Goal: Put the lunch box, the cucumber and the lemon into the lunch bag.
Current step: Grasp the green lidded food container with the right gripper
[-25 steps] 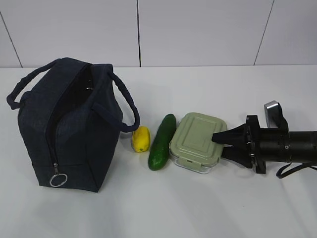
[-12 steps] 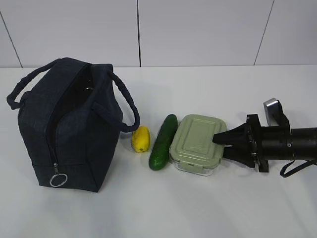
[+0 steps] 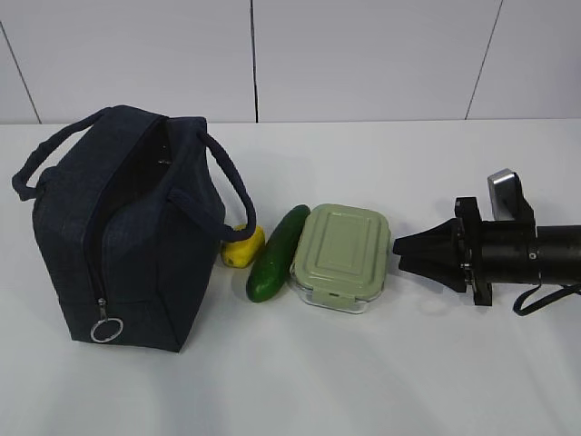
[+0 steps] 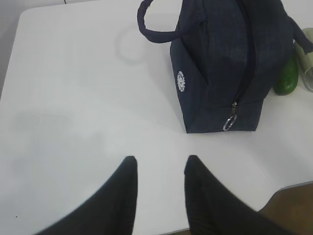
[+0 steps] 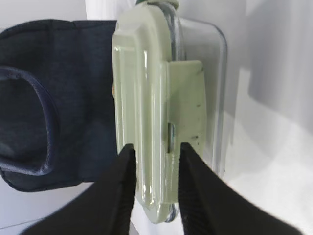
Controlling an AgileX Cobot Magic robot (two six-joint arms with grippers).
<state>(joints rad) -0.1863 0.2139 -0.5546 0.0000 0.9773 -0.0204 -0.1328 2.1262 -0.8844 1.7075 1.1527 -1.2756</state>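
The navy lunch bag (image 3: 136, 245) stands at the left with its top unzipped and its ring pull (image 3: 106, 330) hanging low. The lemon (image 3: 243, 245) lies against it, partly behind a handle. The cucumber (image 3: 277, 252) lies between the lemon and the green-lidded lunch box (image 3: 340, 256), which sits flat on the table. My right gripper (image 3: 399, 254) is level at the box's right end. In the right wrist view (image 5: 156, 148) it is open, with the jaws just short of the lunch box (image 5: 146, 98) edge. My left gripper (image 4: 159, 164) is open and empty over bare table in front of the bag (image 4: 220, 58).
The white table's front edge (image 4: 293, 183) shows near the left gripper. A white panelled wall (image 3: 363, 54) stands behind the table. The cucumber tip (image 4: 286, 78) shows past the bag in the left wrist view.
The lunch box has slid left, pushing the cucumber and the lemon toward the bag. The right gripper's upper finger, which lay over the lid, now ends at the box's right edge.
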